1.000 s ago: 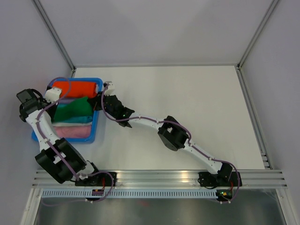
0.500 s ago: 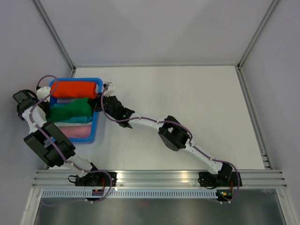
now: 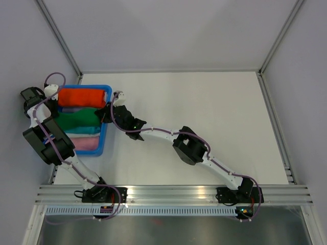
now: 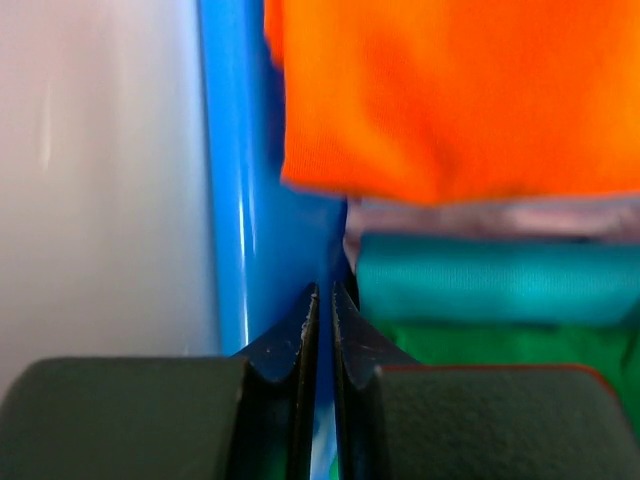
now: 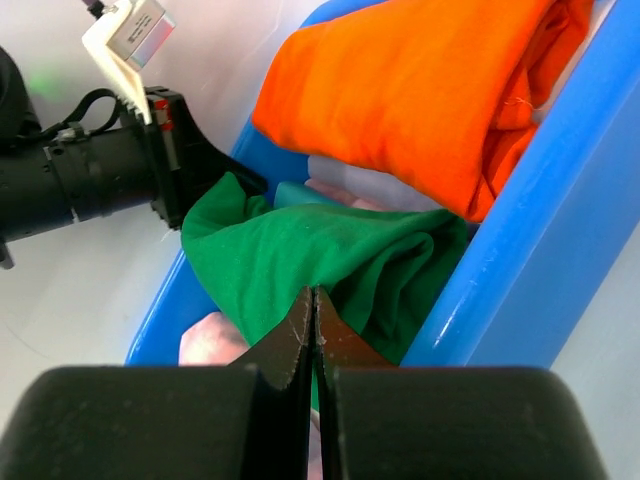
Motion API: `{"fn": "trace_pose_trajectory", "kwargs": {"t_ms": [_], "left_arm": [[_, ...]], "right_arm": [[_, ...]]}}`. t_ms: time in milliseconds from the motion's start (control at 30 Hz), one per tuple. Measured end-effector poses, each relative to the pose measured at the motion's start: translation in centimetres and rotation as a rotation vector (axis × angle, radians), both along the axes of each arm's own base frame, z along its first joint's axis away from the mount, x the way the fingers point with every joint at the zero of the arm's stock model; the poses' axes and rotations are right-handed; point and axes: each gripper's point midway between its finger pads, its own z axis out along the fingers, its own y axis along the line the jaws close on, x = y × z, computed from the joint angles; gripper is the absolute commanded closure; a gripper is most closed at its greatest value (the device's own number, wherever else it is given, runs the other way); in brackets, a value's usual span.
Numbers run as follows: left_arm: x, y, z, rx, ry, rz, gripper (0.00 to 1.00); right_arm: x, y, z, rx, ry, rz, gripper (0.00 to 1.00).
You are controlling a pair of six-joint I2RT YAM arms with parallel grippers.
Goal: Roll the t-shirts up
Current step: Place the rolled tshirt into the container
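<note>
The t-shirt had settled into the blue bin at the worktop's 10 o'clock, seemingly stowed. Left end effector, at the bin's left edge, was closed and empty; right end effector was closed, its hold on the cloth unclear.

The two arms are built alike. The left arm and the right arm each have slim white links joined by chunky black joint housings. A thin purple cable runs along each arm and loops free near the wrist. Each arm stands on a black base, with coloured specks low on it that are too small to make out. A small white box with a grey face sits by each wrist. The left tool and the right tool match: two black fingers tapering to thin wedge tips, set in a dark, matt, blocky body.
</note>
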Motion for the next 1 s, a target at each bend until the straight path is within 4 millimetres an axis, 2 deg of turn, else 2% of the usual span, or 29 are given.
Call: {"fn": "trace_pose_trajectory", "kwargs": {"t_ms": [67,300,433,533,767,867,1000], "left_arm": [[0.9,0.0,-0.3,-0.004,-0.001,-0.007,0.86],[1.9,-0.2,-0.6,0.02,0.007,-0.012,0.87],[3.6,-0.3,-2.2,0.057,0.045,-0.01,0.88],[3.9,-0.7,-3.1,0.076,0.078,-0.003,0.87],[4.3,-0.4,-2.0,0.127,0.081,0.023,0.78],[4.5,-0.6,-1.1,0.15,0.077,0.023,0.69],[4.0,-1.2,2.1,0.178,0.025,0.022,0.67]], "right_arm": [[0.1,0.0,0.1,-0.002,0.009,-0.01,1.0],[0.4,-0.2,-0.1,-0.009,0.044,-0.063,1.0],[0.6,-0.3,0.0,0.006,0.063,-0.09,1.0],[0.7,-0.4,0.0,0.007,0.064,-0.1,1.0],[1.0,-0.6,0.0,0.021,0.078,-0.128,1.0],[1.1,-0.7,0.0,0.027,0.084,-0.137,1.0],[1.3,-0.9,0.0,0.025,0.085,-0.153,1.0]]}}
